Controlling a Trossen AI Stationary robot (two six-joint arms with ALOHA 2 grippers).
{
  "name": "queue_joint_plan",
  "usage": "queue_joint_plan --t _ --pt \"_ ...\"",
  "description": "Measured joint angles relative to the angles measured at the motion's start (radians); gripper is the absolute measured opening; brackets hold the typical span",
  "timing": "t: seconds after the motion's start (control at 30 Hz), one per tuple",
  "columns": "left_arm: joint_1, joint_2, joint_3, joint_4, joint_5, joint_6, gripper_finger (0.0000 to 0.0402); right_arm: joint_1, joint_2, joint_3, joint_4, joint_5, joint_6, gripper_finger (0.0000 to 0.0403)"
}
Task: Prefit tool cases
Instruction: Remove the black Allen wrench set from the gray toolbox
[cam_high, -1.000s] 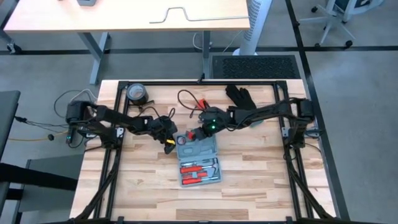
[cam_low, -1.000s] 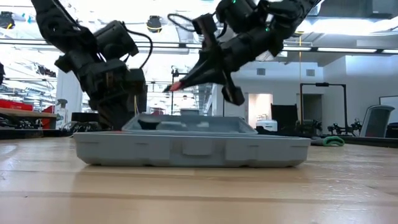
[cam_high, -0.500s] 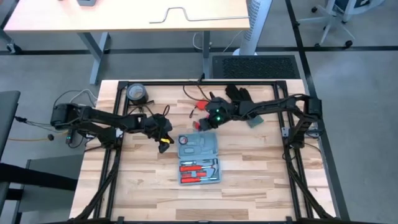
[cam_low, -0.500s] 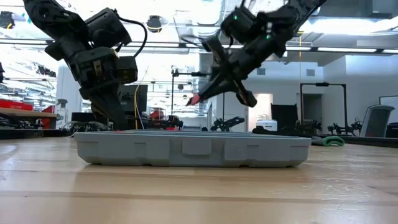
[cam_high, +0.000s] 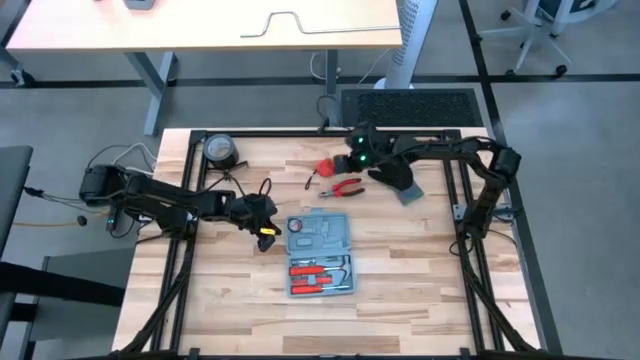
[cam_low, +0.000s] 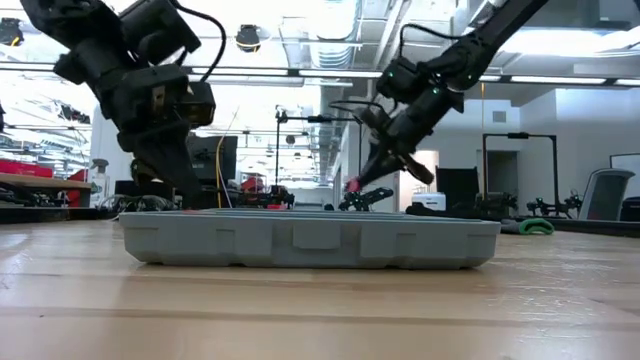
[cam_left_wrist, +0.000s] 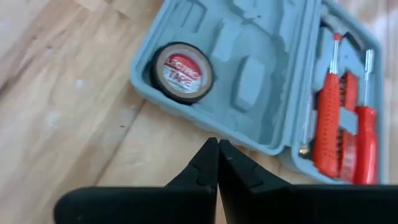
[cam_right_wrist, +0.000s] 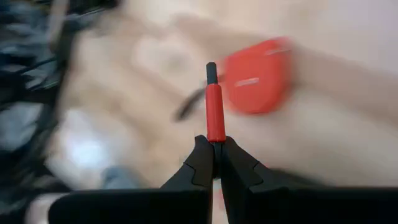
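Case (cam_high: 319, 253) lies open and flat at table centre, lid half toward 12 o'clock, tool half toward 6. Lid half holds a black tape roll (cam_left_wrist: 181, 72) in its round slot, at the case's 10 o'clock corner; other moulded slots there empty. Tool half carries red-handled screwdrivers (cam_left_wrist: 328, 122) side by side. In the low view the case (cam_low: 310, 240) shows as a grey slab flat on the wood.

Left gripper (cam_high: 266, 228) sits at the case's 9 o'clock, just beside the lid half's edge, low over the table (cam_high: 420, 280). Fingers (cam_left_wrist: 205, 167) pressed together, nothing between them, tips over bare wood just short of the case rim.

Right gripper (cam_high: 352, 160) is well up at the case's 12–1 o'clock, near the far table edge, raised off the surface in the low view (cam_low: 368, 176). Fingers clamped on a small red-handled tool (cam_right_wrist: 214, 112), black tip sticking out past the handle. Blurred red round thing (cam_right_wrist: 258, 76) on the table past it.

On the table between right gripper and case: red pliers (cam_high: 345, 186) and a red round item (cam_high: 325, 166), both at the case's 12 o'clock, apart from it. Black glove (cam_high: 397, 172) at 1 o'clock, under the right arm. Metal-rimmed round object (cam_high: 219, 150) at the table's 10–11 o'clock corner.
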Motion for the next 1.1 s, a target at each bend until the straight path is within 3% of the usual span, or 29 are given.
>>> queue_joint_plan --t 0.33,0.63,1.1 --pt "-0.07 -0.011 0.0 -0.023 -0.158 -0.17 0.0 -0.141 0.035 -0.009 -0.041 -0.032 -0.098 0.0016" --pt "-0.116 -0.011 0.0 -0.026 -0.233 -0.275 0.0 -0.131 0.157 -0.01 -0.005 -0.089 -0.094 0.002" --pt "-0.179 -0.011 0.0 -0.1 -0.327 -0.387 0.0 -0.141 0.085 -0.012 -0.018 -0.03 -0.089 0.0161"
